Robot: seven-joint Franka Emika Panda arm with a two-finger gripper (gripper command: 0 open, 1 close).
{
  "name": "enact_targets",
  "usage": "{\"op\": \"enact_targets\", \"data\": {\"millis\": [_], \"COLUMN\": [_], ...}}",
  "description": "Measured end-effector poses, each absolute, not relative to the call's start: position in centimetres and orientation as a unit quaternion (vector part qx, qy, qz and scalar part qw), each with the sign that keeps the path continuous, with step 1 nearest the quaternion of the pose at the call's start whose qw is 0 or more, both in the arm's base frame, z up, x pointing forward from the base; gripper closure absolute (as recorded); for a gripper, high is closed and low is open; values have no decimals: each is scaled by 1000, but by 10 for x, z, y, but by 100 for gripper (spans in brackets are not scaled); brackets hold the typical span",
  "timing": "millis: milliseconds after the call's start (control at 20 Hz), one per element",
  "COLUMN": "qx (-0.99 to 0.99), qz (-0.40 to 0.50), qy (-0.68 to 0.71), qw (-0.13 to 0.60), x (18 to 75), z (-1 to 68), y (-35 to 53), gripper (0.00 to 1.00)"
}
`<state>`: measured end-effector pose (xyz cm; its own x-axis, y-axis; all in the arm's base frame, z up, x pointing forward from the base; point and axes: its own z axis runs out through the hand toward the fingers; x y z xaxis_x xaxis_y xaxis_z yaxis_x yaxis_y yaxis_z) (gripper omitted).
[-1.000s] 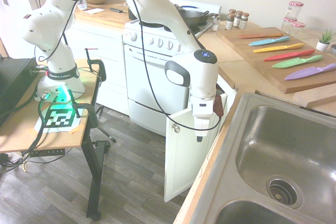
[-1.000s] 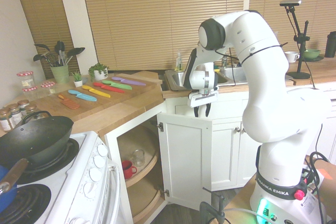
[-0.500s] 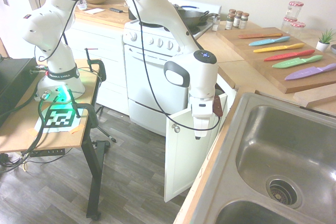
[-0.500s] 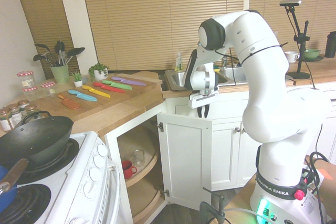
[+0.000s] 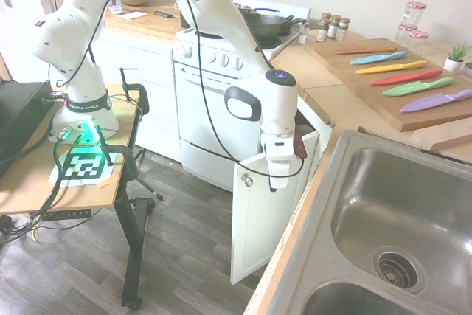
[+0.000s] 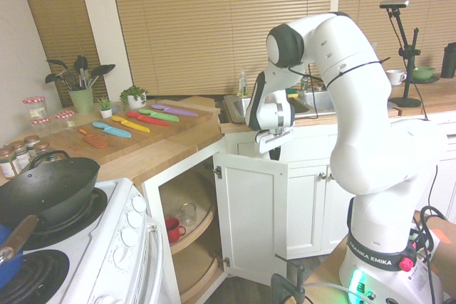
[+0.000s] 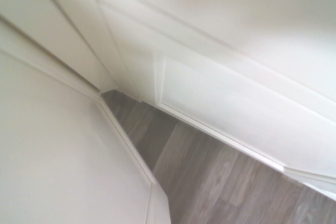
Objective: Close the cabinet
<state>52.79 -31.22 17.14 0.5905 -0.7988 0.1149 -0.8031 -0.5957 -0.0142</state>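
Door (image 6: 252, 218) of the corner cabinet (image 6: 149, 189) stands wide open, shelves and red mug (image 6: 174, 230) in plain view below the wooden surface (image 6: 158, 149). Fingers (image 6: 275, 153) are pressed together, empty, on the sink side behind the door's top. Reaching position looks done; the whole closing swing seems left.

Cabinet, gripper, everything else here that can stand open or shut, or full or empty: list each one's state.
cabinet door: swung open
gripper: shut, by the door's top edge
red mug: upright inside the cabinet
oven door: shut
jars: lids on
sink basin: empty, drain uncovered
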Motion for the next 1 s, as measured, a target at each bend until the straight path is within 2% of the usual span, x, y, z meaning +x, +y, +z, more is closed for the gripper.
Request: {"op": "enact_targets", "data": {"millis": [450, 750, 1000], "qx": [918, 936, 944], "qz": [64, 73, 83], "qy": [-389, -336, -306], "qw": [49, 80, 94], "x": [500, 530, 561], "z": [179, 183, 225], "y": [-230, -122, -22], "gripper": [100, 100, 100]}}
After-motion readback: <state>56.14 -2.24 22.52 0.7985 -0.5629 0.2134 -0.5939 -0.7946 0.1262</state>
